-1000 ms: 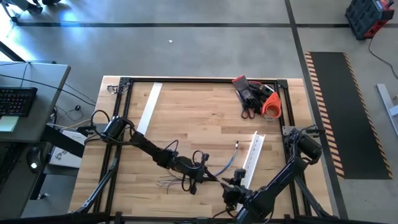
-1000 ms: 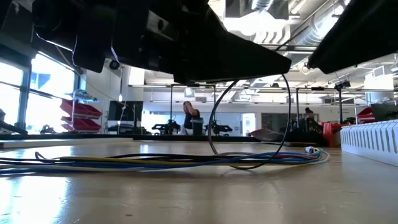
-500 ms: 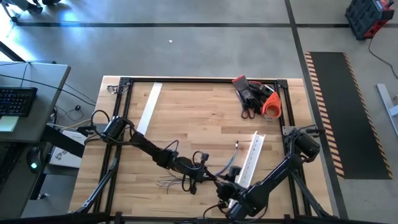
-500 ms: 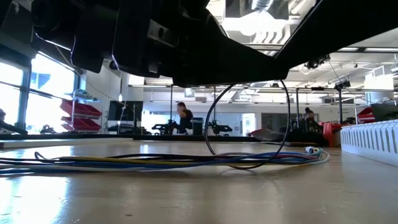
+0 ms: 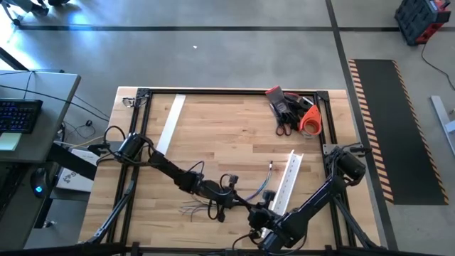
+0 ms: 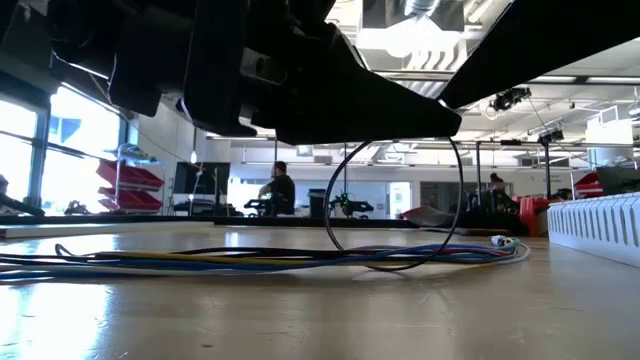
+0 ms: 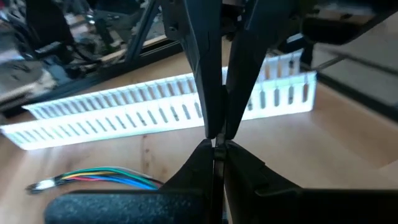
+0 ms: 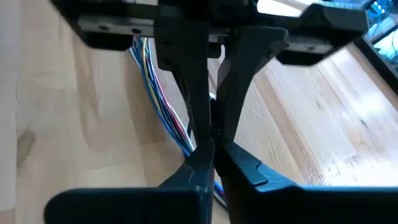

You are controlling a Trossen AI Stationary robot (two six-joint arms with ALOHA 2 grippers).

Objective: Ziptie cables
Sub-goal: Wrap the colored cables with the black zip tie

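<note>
table (image 5: 227,135): big wooden top in a black frame, seen from above, both arms reaching in over the near half
left arm (image 5: 167,169): comes in from the left edge and stretches across toward the near middle
right arm (image 5: 320,203): comes off the right edge and folds back toward the same spot
white channel strips: one slotted strip (image 5: 288,183) lies just right of where the grippers meet, a flat one (image 5: 169,122) sits well apart near the far left
tool heap (image 5: 291,110): red, black and orange pile in the far right corner, nowhere near the action
cables (image 6: 250,260): loose bunch lying flat on the wood near the front middle, under the grippers; coloured wires, connector end toward the slotted strip
black loop (image 6: 395,205): thin strand arcing up from the bunch to the grippers
left gripper (image 7: 213,144): fingers pressed together, tip to tip with the other one
right gripper (image 8: 211,134): pressed together too, right above the cables; can't tell what's pinched
</note>
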